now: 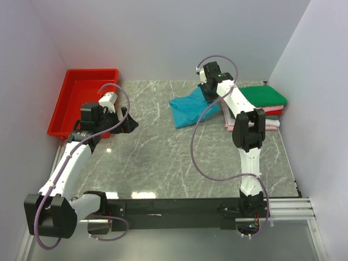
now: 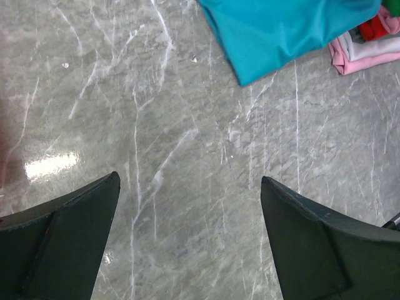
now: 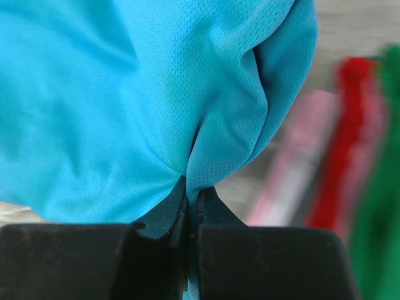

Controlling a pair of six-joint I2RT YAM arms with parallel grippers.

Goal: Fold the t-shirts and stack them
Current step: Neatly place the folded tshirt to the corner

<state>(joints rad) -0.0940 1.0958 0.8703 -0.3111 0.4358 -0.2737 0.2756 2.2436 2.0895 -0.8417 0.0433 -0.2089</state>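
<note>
Step in hand: you are taking hold of the teal t-shirt [image 1: 186, 110], likely to draw it onto open desk [image 1: 163, 155] for folding.
Right hand [image 3: 192, 195]: it is clamping a pinch of teal cloth, jaws pressed together with fabric bunching above them.
Left hand [image 1: 123, 120]: it is hovering over bare desk near the red tray [image 1: 81, 98], fingers [image 2: 69, 237] spread wide, holding nothing.
Teal t-shirt: it is hanging rumpled from the right hand at the back middle of the desk, just beside the stack [image 1: 261, 106].
Stack: the green t-shirt [image 1: 265, 95] is sitting on top, with red, whitish and pink layers showing below.
Doing it well: you are holding only a small fold, so lift slowly and low, letting the cloth trail away from the stack.
Second grip: you are probably needing the left hand on an opposite edge before spreading it flat.
Risk: a fast pull is likely dragging the stack's edge or slipping the thin pinch.
</note>
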